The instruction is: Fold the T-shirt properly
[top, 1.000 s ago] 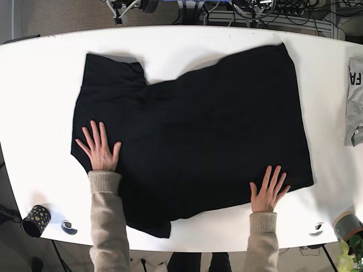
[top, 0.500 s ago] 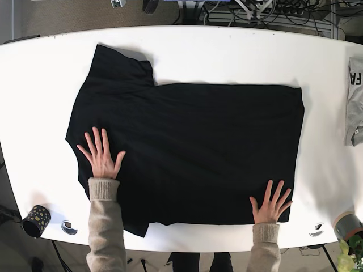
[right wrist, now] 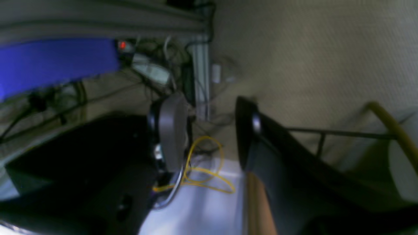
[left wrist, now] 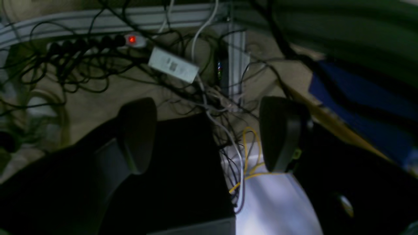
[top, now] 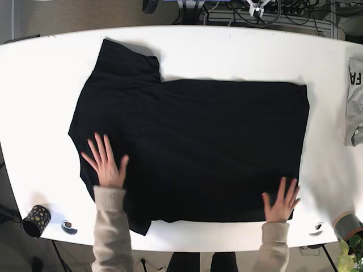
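A black T-shirt lies spread flat on the white table, with one sleeve at the back left and the hem at the right. A person's two hands press on its front edge, one at the left and one at the right. Neither gripper shows in the base view. In the left wrist view my left gripper is open and empty, held over cables and floor. In the right wrist view my right gripper is open and empty, also off the table.
A grey folded garment lies at the table's right edge. A dark spotted cup stands at the front left corner and a grey cup at the front right. Cables and a power strip lie on the floor behind the table.
The shirt has been pulled straighter: its right edge moved right and squared up. Both hands slid toward the table's front edge.
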